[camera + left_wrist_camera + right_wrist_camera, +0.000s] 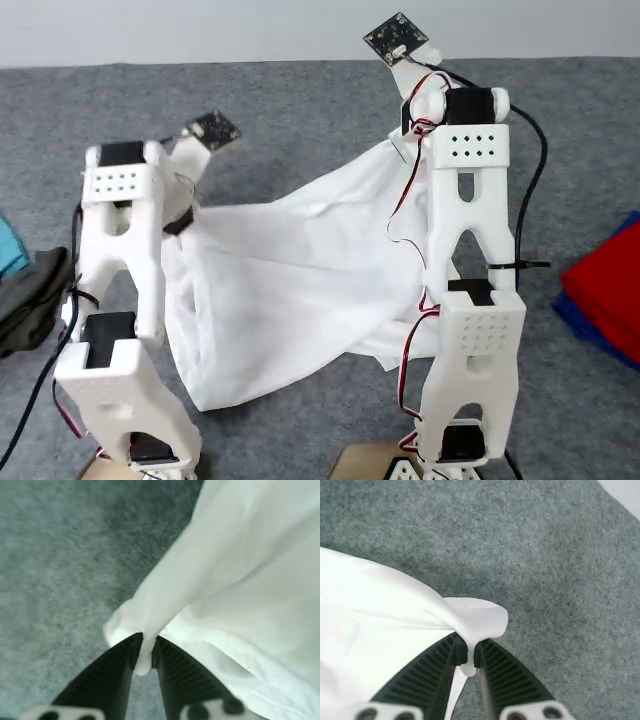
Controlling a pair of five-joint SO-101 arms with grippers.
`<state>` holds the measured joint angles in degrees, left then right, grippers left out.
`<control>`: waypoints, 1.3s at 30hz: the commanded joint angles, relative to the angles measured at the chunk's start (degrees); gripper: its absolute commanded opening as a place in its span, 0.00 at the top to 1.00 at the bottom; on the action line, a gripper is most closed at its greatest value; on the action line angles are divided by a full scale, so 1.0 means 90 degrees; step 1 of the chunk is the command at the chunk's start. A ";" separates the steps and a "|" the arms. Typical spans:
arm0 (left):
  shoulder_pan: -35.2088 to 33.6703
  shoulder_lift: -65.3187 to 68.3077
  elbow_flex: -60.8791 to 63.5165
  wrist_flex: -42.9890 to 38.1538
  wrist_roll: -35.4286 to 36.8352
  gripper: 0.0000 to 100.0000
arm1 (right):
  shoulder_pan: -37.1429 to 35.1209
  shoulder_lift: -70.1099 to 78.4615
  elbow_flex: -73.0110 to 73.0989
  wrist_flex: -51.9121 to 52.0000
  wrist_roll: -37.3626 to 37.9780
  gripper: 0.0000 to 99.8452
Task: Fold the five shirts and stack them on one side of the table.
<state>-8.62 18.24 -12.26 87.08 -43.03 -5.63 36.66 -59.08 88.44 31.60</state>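
Observation:
A white shirt (290, 290) hangs stretched between both arms above the grey carpeted table (300, 120), its lower part draping onto the surface near the front. My left gripper (146, 652) is shut on one bunched edge of the white shirt (235, 580) at the left. My right gripper (469, 656) is shut on another bunched corner of the white shirt (385, 615), held higher at the back right. In the high view the left arm (125, 250) stands at the left and the right arm (470, 230) at the right.
A stack of folded red and blue shirts (605, 295) lies at the table's right edge. Dark and teal garments (25, 285) lie bunched at the left edge. Bare carpet stretches across the back of the table.

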 commanded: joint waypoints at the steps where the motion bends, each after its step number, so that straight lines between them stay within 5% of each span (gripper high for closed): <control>1: 0.0156 -0.0107 -0.1607 0.1016 0.0264 0.99 | -0.0054 -0.0952 -0.0322 0.0200 -0.0068 0.99; 7: 0.0381 -0.0488 -0.3678 0.1495 0.1319 1.00 | 0.0005 -0.1978 -0.0322 0.0542 -0.0068 0.99; 16: 0.0615 -0.2100 -0.3980 0.1475 0.2999 0.99 | 0.0874 -0.3531 -0.0322 0.0562 -0.0068 0.99; 28: 0.0596 -0.3888 -0.3971 0.1475 0.3106 0.99 | 0.1665 -0.5397 -0.0322 0.0542 -0.0039 0.99; 39: -0.0508 -0.4825 -0.3971 0.1475 0.3077 0.99 | 0.2447 -0.6745 -0.0322 -0.0777 -0.0039 0.99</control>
<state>-10.55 -22.99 -46.64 99.38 -15.60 14.07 -21.63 -60.48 85.36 31.60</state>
